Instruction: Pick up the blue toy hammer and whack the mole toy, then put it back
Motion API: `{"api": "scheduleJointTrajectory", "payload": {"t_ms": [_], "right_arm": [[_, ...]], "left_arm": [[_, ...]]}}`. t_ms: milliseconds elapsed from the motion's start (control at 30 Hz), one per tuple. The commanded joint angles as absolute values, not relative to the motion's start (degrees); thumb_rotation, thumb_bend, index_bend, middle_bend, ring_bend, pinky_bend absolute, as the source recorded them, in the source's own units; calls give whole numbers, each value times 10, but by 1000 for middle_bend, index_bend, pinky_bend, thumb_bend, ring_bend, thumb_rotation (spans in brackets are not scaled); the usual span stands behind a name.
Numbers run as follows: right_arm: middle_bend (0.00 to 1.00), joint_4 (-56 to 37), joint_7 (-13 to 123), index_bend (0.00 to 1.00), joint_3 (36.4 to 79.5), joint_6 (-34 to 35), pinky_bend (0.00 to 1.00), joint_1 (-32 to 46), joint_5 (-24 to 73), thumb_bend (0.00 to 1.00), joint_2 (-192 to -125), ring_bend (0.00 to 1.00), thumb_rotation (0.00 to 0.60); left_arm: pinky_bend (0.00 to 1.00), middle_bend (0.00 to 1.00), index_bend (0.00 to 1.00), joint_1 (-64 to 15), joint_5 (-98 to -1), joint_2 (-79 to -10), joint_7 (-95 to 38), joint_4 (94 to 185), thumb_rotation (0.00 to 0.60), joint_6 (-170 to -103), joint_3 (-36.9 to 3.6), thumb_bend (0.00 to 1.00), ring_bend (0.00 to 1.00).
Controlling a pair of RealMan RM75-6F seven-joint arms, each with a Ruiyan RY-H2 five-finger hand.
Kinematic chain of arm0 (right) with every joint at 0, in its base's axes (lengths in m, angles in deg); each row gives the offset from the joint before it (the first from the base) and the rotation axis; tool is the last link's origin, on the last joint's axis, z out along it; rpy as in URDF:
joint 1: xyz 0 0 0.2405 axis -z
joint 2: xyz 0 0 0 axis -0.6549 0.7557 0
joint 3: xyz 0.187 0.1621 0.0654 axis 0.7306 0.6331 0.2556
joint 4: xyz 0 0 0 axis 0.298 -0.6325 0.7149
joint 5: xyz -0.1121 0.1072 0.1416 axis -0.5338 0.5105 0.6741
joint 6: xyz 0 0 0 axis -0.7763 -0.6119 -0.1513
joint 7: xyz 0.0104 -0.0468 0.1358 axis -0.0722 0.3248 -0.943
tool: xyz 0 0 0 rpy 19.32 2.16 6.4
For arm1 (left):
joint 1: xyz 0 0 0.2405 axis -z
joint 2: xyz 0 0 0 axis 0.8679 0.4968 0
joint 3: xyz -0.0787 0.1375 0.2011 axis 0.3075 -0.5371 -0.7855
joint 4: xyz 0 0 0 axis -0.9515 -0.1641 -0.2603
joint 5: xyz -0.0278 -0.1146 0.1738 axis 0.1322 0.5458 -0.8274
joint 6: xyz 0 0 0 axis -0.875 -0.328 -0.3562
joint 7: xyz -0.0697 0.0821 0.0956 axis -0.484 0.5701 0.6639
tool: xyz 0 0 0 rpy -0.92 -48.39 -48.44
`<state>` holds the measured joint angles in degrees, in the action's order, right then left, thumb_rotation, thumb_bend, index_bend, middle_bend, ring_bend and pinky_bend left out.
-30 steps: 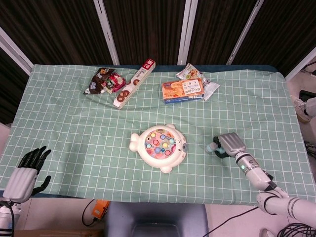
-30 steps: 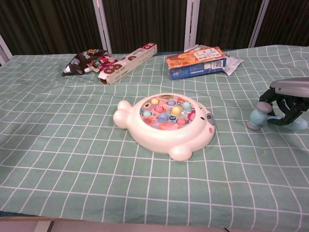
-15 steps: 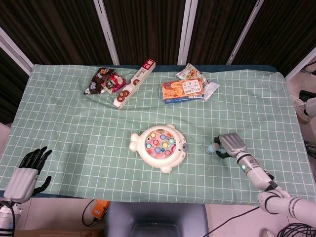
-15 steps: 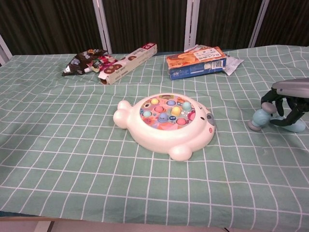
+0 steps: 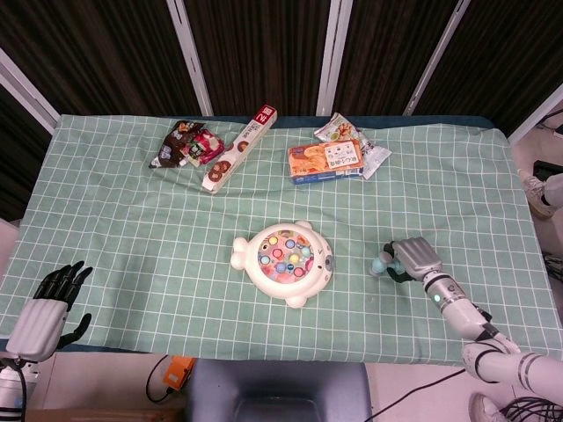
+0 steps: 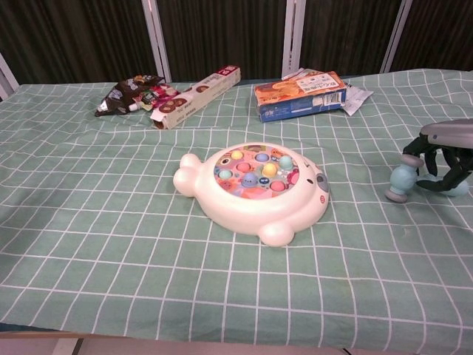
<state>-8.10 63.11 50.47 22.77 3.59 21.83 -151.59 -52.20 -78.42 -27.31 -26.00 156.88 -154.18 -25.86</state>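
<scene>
The blue toy hammer (image 5: 379,264) lies low over the green checked cloth at the right, its round head (image 6: 403,180) pointing toward the mole toy. My right hand (image 5: 415,257) covers its handle, and in the chest view the dark fingers (image 6: 431,157) curl down around it, so the hand (image 6: 447,144) grips the hammer. The white mole toy (image 5: 283,262) with coloured pegs (image 6: 255,188) sits mid-table, a short gap left of the hammer head. Off the table's front-left corner, my left hand (image 5: 44,312) hangs with its fingers apart and holds nothing.
Along the back of the table lie a dark snack bag (image 5: 185,145), a long red-and-white box (image 5: 239,149), an orange box (image 5: 326,162) and a foil packet (image 5: 339,129). The table's front edge (image 5: 290,359) runs well below the toy.
My right hand has drawn slightly right and toward the front edge, and the hammer has moved with it, away from the mole toy. The left hand has stayed still.
</scene>
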Motion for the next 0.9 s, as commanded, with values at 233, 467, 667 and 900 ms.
{"api": "scheduleJointTrajectory", "payload": {"t_ms": [233,467,667,900], "right_arm": [[526,-79,637,606,503,223,713,39,214,731,-1515,504,600],[515,-81,654,591,502,209,714,44,211,715,-1520,502,600],[507,-80,663,578,501,206,714,45,212,710,-1521,498,600],[504,-78,666,575,502,203,713,47,212,708,-1520,497,600]], "left_arm": [[115,26,0,-522,-785,-273,-261,1569,600,-1542,-259,377,27],[115,27,0,-522,-787,-272,-262,1569,600,-1544,-260,377,27],[115,28,0,-522,-787,-272,-264,1569,600,-1543,-260,377,27],[115,29,0,-523,-788,-271,-268,1568,600,-1546,-260,378,27]]}}
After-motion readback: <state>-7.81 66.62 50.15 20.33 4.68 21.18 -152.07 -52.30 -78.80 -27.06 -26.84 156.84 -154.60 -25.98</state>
